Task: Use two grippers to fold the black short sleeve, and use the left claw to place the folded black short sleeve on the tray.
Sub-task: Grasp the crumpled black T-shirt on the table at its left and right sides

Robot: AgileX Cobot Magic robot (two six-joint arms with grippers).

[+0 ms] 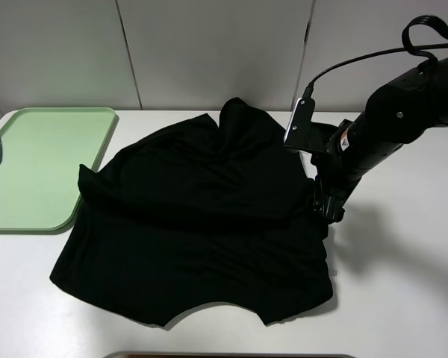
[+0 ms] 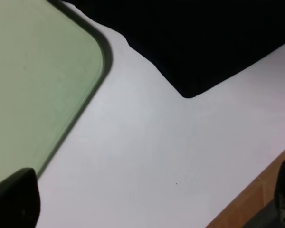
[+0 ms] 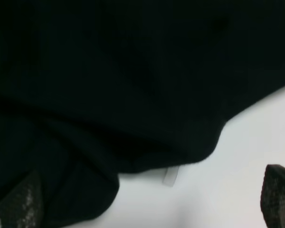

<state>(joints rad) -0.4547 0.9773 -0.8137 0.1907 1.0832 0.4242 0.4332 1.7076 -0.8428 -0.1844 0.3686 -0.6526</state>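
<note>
Sprawling over the table (image 1: 403, 298), the black short sleeve (image 1: 201, 216) reaches the tray (image 1: 30, 164).

Robotics laboratory, at the test bench where I work: a bare white table (image 1: 403, 298) stands against plain pale wall panels (image 1: 209, 52). A black cable (image 1: 358, 63) loops loose over my right arm (image 1: 411, 112), and a small white camera unit (image 1: 299, 123) is mounted near its wrist. A mint-green tray (image 1: 30, 171) and one black T-shirt (image 1: 209, 216) are laid out on the table, and past its edge my left wrist camera catches orange-brown floor tiles (image 2: 256, 204).
</note>
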